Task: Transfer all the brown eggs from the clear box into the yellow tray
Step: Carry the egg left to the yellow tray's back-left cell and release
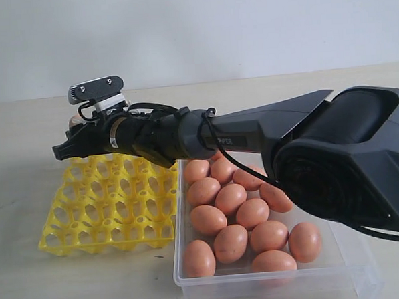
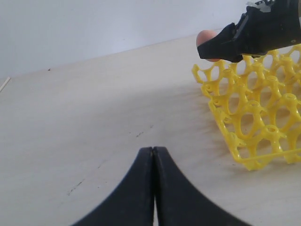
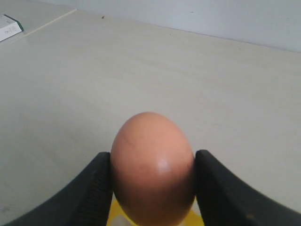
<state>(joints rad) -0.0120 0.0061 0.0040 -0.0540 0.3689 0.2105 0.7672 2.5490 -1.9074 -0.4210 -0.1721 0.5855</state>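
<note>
Outside view, your right arm [image 1: 185,133] reaches over the yellow tray [image 1: 109,214], brown eggs [image 1: 229,198] lie in the clear box [image 1: 293,283], left wrist view, left jaws pressed together, empty, above the surface [image 2: 94,117], right wrist view, right jaws clamp one egg [image 3: 153,167].

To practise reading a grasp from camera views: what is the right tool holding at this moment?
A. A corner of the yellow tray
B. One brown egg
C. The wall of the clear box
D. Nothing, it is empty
B: in the right wrist view the right tool has a brown egg pinched between its two black fingers, one pressed on each side.
</note>
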